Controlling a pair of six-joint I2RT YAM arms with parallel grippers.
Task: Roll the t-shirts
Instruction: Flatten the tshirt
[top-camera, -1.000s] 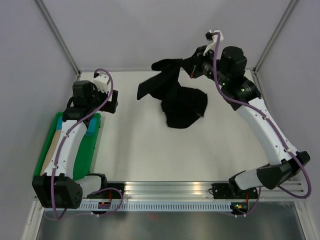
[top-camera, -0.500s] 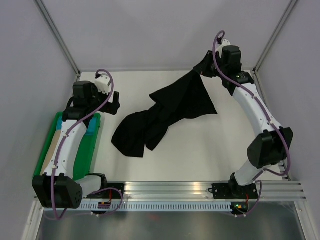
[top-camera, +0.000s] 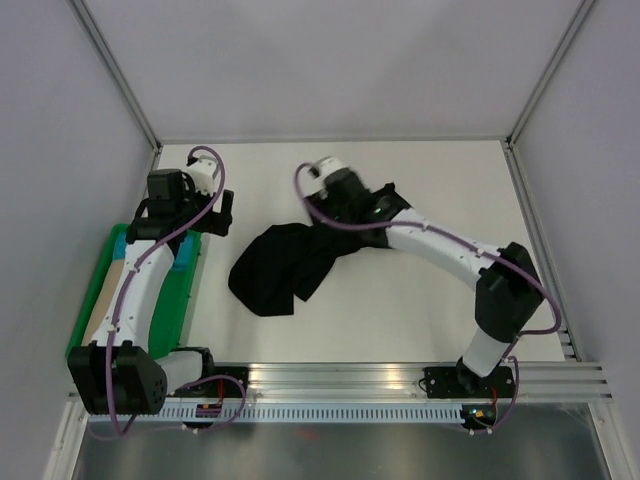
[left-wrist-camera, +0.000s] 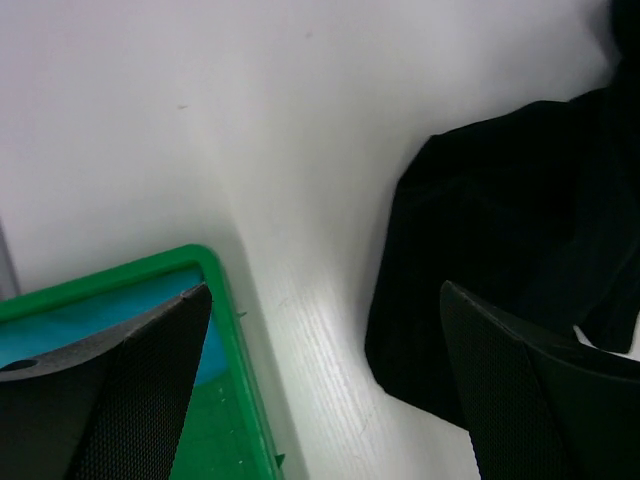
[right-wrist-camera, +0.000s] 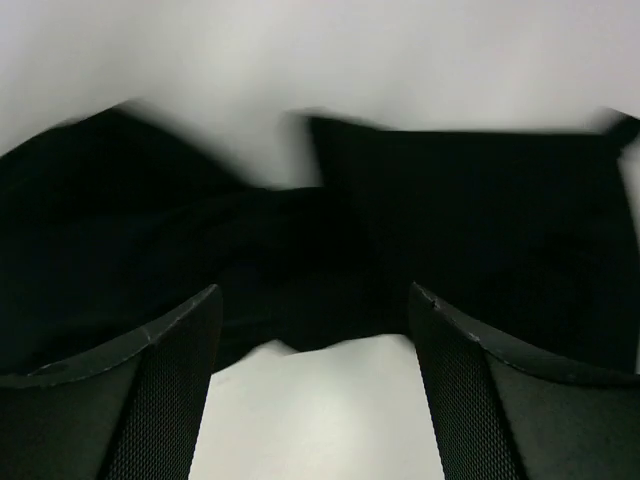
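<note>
T-shirt (top-camera: 275, 270) lies bunched, long axis near-left to far-right; right jaws, pinching it before, now spread like left jaws.

Right pincer (right-wrist-camera: 312, 305) has let go and swung left; t-shirt (top-camera: 272, 266) lies crumpled

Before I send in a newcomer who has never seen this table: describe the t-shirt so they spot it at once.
Start at the white table that fills the overhead view. Near its middle, to the side of the green tray and partly under the right arm, lies the t-shirt. It is a crumpled heap of plain black cloth, the only soft thing on the pale surface.
</note>
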